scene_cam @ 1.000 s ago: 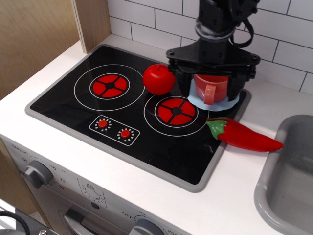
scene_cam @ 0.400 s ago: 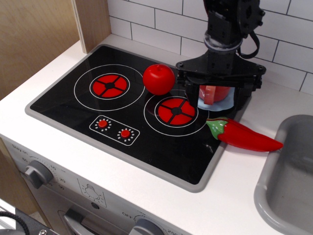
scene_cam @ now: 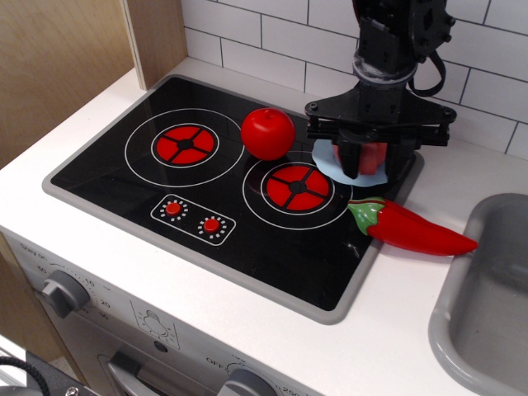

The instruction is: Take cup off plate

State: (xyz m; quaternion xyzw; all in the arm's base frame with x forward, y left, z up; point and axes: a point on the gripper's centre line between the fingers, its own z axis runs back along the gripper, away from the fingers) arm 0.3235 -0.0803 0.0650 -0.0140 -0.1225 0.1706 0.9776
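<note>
A black robot gripper [scene_cam: 363, 162] reaches down over the coral-red cup [scene_cam: 373, 157], its fingers [scene_cam: 353, 162] drawn narrow around it. The cup sits on the light-blue plate [scene_cam: 324, 157] at the stovetop's [scene_cam: 124, 177] back right corner, beside a red tomato [scene_cam: 267, 133].

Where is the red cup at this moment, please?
The cup sits on the blue plate at the back right corner of the stove, between the fingers of the hand, right of the tomato and behind the chili pepper.
</note>
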